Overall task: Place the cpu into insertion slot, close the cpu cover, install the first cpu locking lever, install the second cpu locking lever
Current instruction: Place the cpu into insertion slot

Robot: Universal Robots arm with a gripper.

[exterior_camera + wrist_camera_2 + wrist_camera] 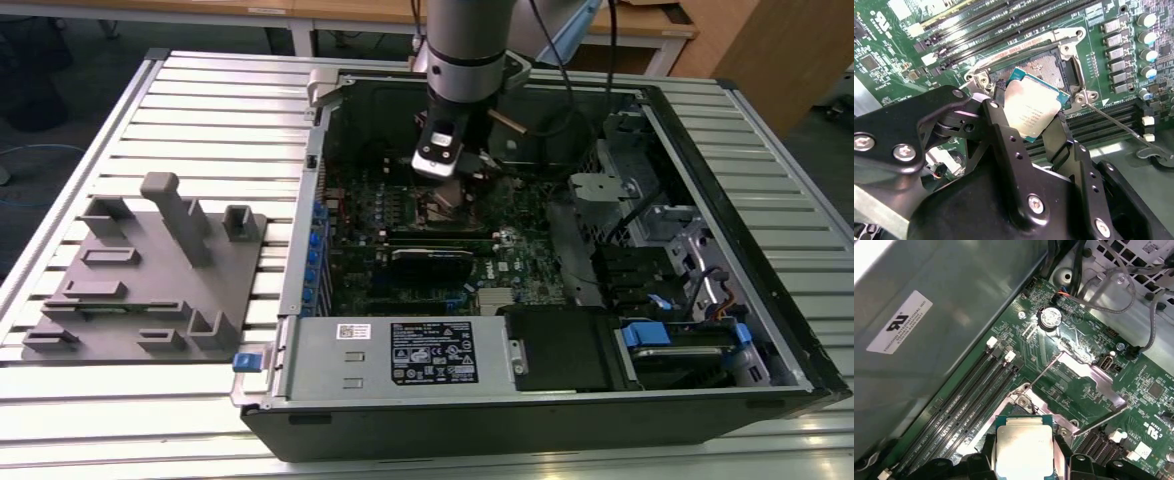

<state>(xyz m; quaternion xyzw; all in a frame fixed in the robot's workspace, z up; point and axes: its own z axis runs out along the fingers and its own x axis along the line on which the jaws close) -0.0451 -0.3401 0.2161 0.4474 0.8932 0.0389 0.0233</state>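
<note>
The cpu (1026, 116) is a flat square with no long axis. Its dull silver metal face points away from the green board (884, 60), toward the wrist cameras, and a thin green rim shows along its edges. The gripper (1029, 107) is clamped on the cpu, with black fingers (1060, 132) pressing two opposite edges.

In both wrist views the cpu hangs just over the insertion slot (1056, 65), a square socket with a dark centre and a silvery rim. Contact with the socket cannot be determined.

The cpu cover (1089, 372), a thin silvery frame, stands swung open beside the slot. Two thin wire levers (1046, 371) lie clear of the cover.

In the exterior view the arm (461, 50) drops vertically into the open case (534, 425), wrist down, over the far part of the board.
</note>
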